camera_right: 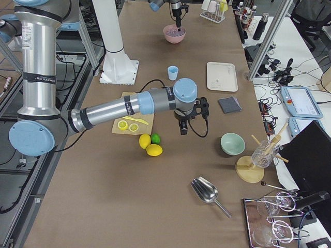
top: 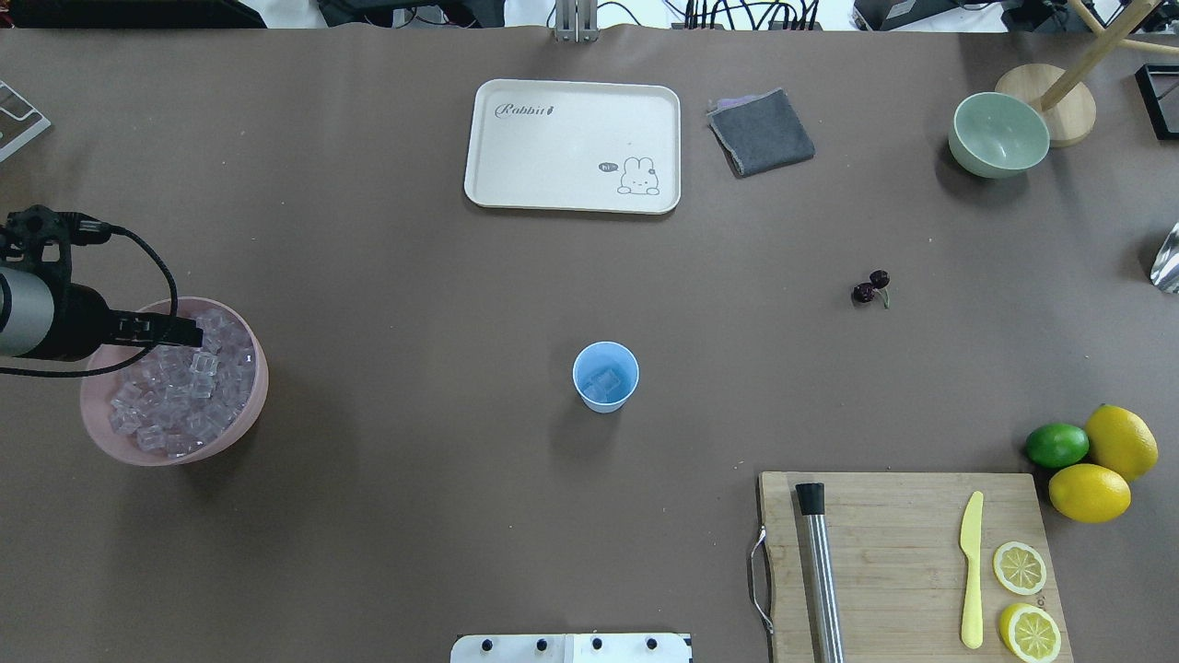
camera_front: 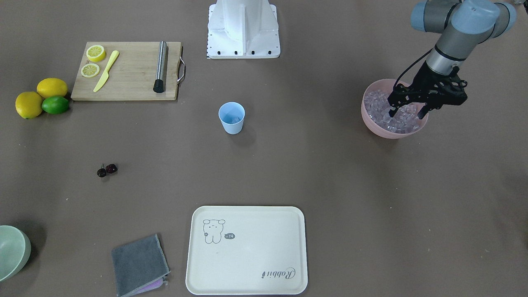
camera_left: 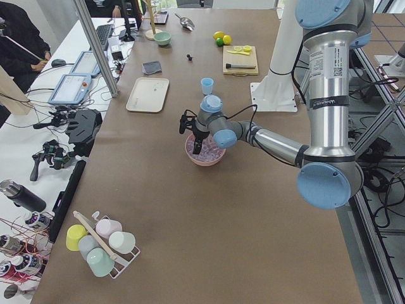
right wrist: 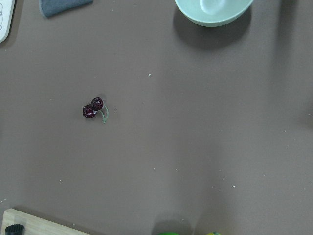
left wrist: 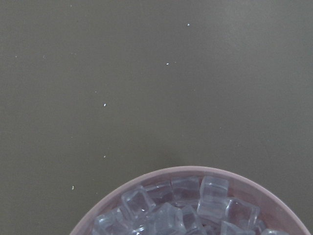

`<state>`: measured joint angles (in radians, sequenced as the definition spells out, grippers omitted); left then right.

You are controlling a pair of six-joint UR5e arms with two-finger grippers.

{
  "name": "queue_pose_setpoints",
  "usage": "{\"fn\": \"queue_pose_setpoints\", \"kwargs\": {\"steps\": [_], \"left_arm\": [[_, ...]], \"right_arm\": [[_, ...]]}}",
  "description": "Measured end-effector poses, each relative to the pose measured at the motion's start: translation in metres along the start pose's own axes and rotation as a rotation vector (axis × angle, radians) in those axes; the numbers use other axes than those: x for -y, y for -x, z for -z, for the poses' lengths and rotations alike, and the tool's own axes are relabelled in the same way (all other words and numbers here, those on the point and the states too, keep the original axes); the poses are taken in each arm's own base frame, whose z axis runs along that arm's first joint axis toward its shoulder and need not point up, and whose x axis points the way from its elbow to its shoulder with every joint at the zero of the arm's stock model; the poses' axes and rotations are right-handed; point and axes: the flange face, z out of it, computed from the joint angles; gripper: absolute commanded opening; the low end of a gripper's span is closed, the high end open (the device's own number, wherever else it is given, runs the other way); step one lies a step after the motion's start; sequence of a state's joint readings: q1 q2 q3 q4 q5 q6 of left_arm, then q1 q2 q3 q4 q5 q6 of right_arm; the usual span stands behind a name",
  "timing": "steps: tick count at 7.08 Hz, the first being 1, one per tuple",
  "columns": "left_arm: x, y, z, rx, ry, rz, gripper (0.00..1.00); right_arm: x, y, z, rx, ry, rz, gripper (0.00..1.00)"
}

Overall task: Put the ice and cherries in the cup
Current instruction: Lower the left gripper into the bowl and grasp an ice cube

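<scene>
So the jaws on the left arm (camera_front: 444,47) are spread wide and held just above the ice (camera_front: 377,108), tips not yet in among the top cubes of the pile in the pink bowl (camera_front: 372,123), nothing pinched that I can see. Judging by that, it's lining up to grab a cube. The cup (top: 605,376) stands upright mid-tabletop, well apart from the bowl, and there's at least one cube in the bottom of it (hard to count through the blue). The cherries (top: 870,286) lie on the bare tabletop on the other side of the cup, between it and the green bowl (top: 998,134), not touched yet. The right arm (camera_right: 129,108) hangs above them, going by its wrist view, and its jaws are spread wide. What I'd worry about: those cubes are slick and packed loose, so the closing jaws could squirt one out sideways or catch two at once, and a weak pinch could lose it on the long trip over. The cup looks light too, so a finger clipping the rim could knock it over.
</scene>
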<state>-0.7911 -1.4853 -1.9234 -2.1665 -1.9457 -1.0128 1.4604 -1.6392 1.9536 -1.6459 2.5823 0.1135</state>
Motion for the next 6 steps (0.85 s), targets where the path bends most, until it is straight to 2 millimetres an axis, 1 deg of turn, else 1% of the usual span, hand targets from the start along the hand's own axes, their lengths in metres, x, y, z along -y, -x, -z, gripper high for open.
{"fn": "queue_pose_setpoints", "kwargs": {"steps": [2, 3, 4, 6], "left_arm": [[-0.009, -0.008, -0.007, -0.006, 0.023, -0.019, 0.97], [-0.014, -0.011, -0.011, -0.007, 0.034, -0.028, 0.81], [-0.018, -0.013, -0.015, -0.005, 0.042, -0.033, 0.70], [-0.020, -0.013, -0.020, 0.000, 0.048, -0.036, 0.70]], "right_arm": [[0.000, -0.001, 0.000, -0.007, 0.000, -0.001, 1.00], [0.000, -0.001, 0.000, -0.009, -0.001, -0.001, 1.00], [0.000, -0.002, 0.000, -0.010, -0.001, -0.002, 1.00], [-0.002, -0.003, -0.001, -0.010, 0.001, -0.005, 1.00]]}}
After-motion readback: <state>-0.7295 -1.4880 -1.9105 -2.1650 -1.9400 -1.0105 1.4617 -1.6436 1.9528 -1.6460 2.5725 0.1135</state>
